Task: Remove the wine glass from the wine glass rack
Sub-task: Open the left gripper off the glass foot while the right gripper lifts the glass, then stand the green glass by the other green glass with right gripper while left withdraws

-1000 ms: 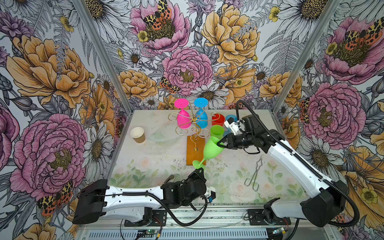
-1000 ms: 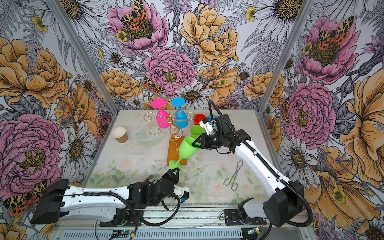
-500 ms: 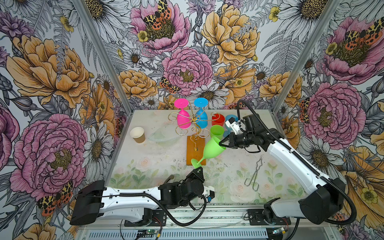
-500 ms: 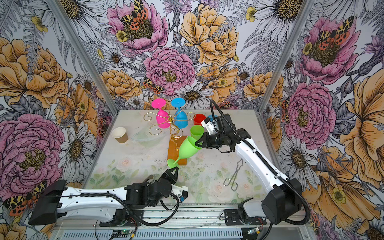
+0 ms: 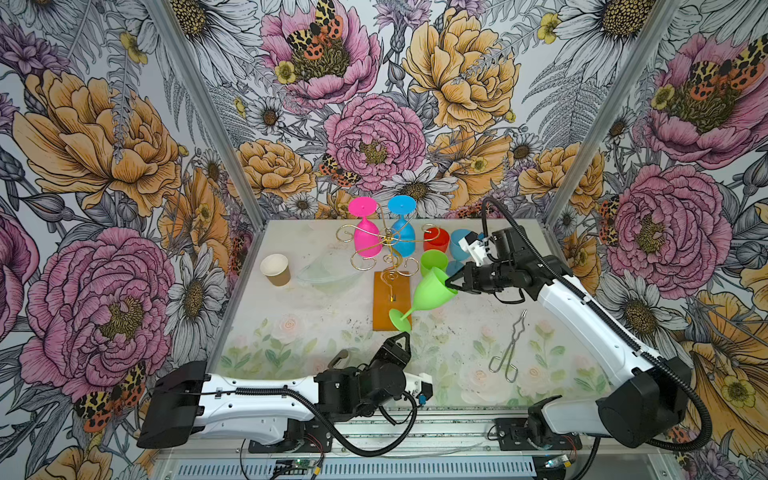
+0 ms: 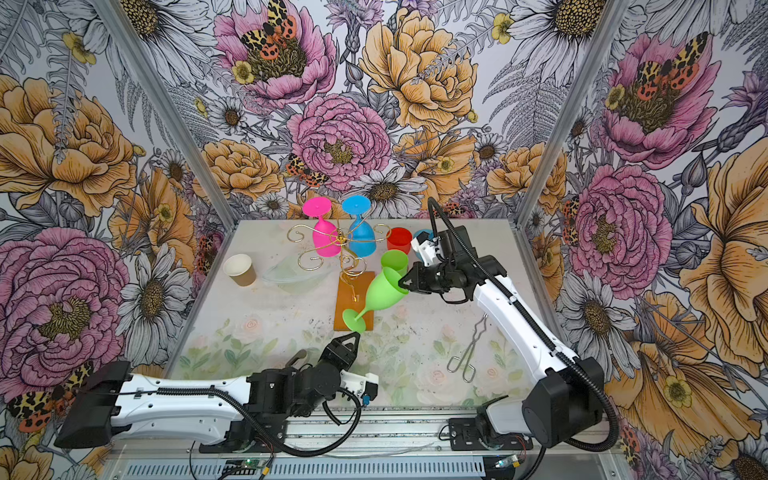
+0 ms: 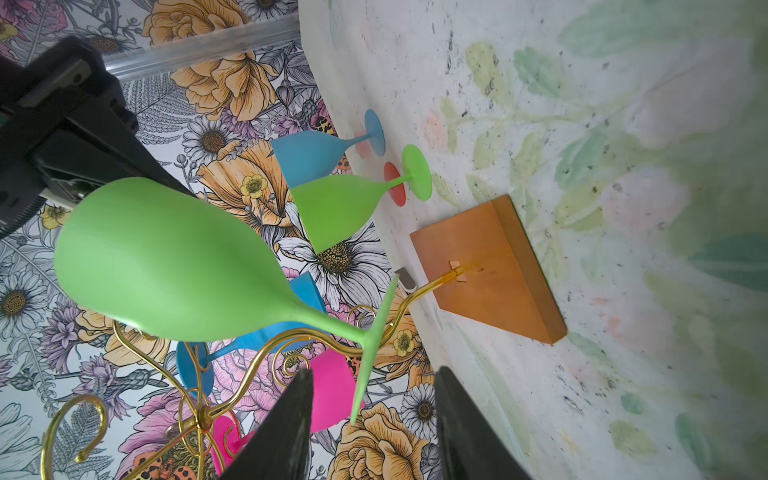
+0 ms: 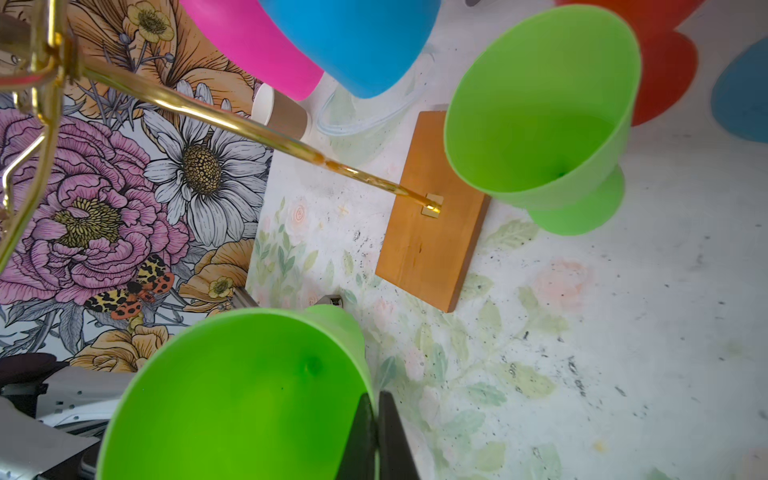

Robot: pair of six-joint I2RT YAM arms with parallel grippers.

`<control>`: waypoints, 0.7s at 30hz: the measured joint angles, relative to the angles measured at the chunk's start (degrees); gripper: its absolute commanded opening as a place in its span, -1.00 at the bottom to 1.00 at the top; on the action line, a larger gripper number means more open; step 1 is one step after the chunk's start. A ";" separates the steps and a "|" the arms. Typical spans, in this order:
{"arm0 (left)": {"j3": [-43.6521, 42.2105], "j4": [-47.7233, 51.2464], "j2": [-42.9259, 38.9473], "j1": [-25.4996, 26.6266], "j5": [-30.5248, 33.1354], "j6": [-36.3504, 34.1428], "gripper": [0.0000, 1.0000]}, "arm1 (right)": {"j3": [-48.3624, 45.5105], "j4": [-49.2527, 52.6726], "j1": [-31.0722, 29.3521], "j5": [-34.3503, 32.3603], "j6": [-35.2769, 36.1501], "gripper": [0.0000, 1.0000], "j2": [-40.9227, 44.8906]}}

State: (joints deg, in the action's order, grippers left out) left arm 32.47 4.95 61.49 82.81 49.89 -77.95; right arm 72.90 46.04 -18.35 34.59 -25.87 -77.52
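Two grippers are attending the green wine glass [image 5: 432, 293]: the right gripper [image 5: 450, 285] is pinching the thin rim wall between jaws closed down on it, one finger inside the mouth and one outside, while the left gripper [image 7: 372, 374] is standing with jaws parted to a middling gap, the foot disc lying edge-on between them and, as far as the wrist view is showing, touching neither. The glass is hanging clear of the wine glass rack [image 8: 232, 123], in the air over the wooden base [image 5: 384, 309]. Its long axis is running on a slant from the right jaws down to the left jaws, mouth pointing up toward the right gripper, foot pointing down toward the left. Trouble is probably lying in that single rim pinch: all the weight is hanging from one thin wall, so the glass may be pivoting or slipping out. A careless swing could also be clipping the foot on a left finger, or knocking the pink wine glass [image 5: 365, 239] and blue wine glass [image 5: 402, 237] hanging beyond the right jaws.
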 measured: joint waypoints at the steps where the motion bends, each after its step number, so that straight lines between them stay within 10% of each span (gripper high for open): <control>1: 0.48 0.15 0.00 0.66 0.55 2.99 0.23 | 0.00 0.20 0.20 -1.75 0.33 -1.00 0.52; 6: 4.31 0.15 0.00 3.91 3.52 20.85 0.67 | 0.00 1.44 0.70 -10.14 2.49 -1.00 2.19; 21: 13.27 22.18 -11.52 -0.20 10.99 84.06 0.76 | 3.13 6.36 0.72 -37.53 8.44 -1.00 -3.54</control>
State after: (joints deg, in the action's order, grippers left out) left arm 45.74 27.14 49.98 82.61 60.88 6.11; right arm 76.03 52.40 -17.63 -2.94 -17.43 -81.06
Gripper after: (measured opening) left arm 0.885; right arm 0.044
